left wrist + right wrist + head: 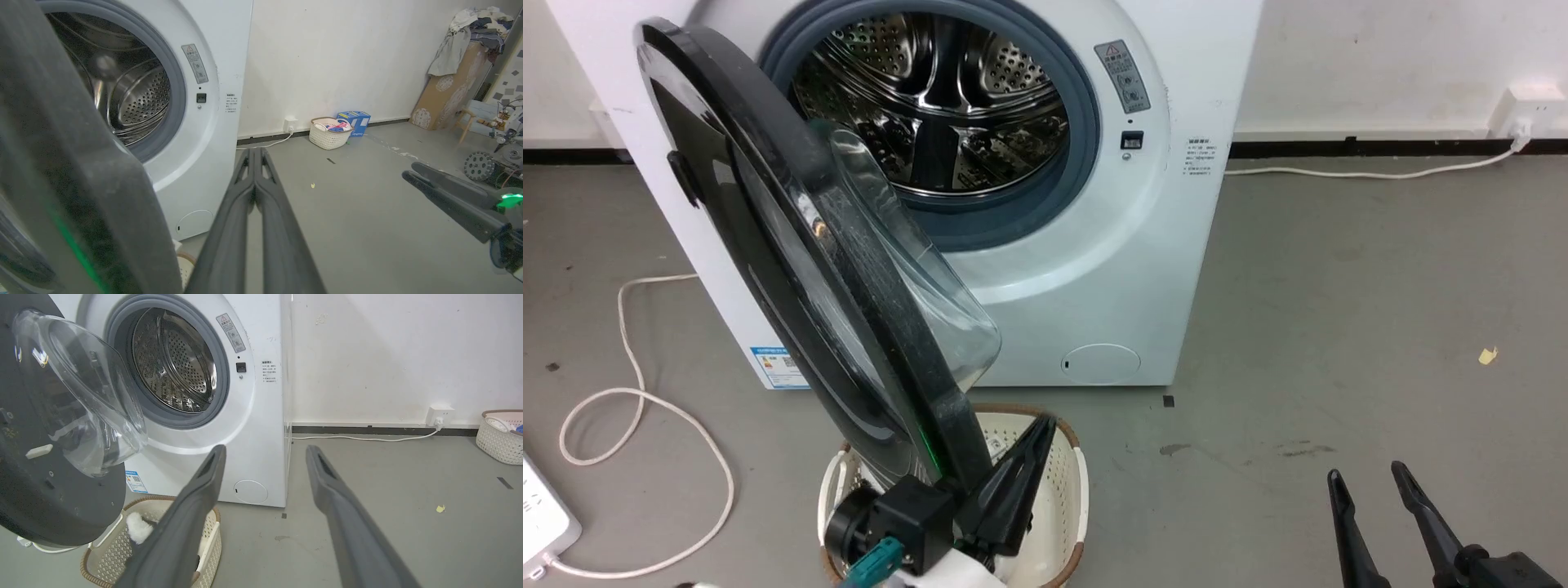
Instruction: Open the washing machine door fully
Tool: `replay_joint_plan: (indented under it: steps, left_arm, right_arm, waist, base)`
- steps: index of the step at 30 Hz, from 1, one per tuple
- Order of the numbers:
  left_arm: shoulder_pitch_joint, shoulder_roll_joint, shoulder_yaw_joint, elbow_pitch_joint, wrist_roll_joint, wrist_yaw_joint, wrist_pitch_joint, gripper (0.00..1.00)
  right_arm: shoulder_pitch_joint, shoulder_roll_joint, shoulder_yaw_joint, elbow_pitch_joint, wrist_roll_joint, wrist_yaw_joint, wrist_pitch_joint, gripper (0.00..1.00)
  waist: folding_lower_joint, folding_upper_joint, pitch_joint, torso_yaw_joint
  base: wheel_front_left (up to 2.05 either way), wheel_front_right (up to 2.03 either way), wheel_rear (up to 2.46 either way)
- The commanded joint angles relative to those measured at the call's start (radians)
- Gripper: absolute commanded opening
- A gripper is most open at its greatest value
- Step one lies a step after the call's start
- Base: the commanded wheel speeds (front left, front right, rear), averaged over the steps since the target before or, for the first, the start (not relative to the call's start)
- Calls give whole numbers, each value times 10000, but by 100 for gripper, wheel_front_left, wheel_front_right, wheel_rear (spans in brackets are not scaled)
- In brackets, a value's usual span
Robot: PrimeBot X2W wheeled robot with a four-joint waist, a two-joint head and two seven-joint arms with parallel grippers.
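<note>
Black and glossy, the washing machine door (792, 245) stands swung out from the white washing machine (1111, 269), hinged at the left, its clear glass bowl (915, 269) facing the bare steel drum (939, 106). It is partly open, not folded back, so the task looks unfinished. Just right of the door's near rim, on its inner side, the left gripper (1042, 425) has its fingers pressed together and holds nothing. Contact with the rim cannot be told, but the spot suits a sideways push to the left. Below the door sits a white laundry basket (1083, 490) on the grey floor (1298, 286). Well to the right, the right gripper (1365, 471) waits with fingers parted and empty, likely kept out of the door's swing.
</note>
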State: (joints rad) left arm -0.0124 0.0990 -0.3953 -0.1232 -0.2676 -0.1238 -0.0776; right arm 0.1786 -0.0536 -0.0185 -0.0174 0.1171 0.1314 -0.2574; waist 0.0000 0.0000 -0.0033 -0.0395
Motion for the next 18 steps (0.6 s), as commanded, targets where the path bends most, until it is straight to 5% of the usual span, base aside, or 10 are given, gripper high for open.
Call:
replay_joint_plan:
  steps: [1, 10, 18]
  left_arm:
    - [85, -34, 62, 325, -35, 81, 82, 0]
    - [-262, 76, 490, 1968, -172, 325, -204, 0]
    - [-65, 169, 429, 2324, -224, 370, -443, 0]
  right_arm:
    - [-62, 34, 18, -11, 75, -7, -43, 100]
    - [-4, 34, 49, 7, 140, -7, -43, 100]
    - [44, 34, 33, 136, 151, -7, -43, 100]
  waist:
    - [0, 0, 36, -1]
    - [0, 0, 132, 292]
    - [0, 0, -180, 1275]
  base:
    - [0, 0, 0]
    - [0, 0, 0]
    - [0, 0, 0]
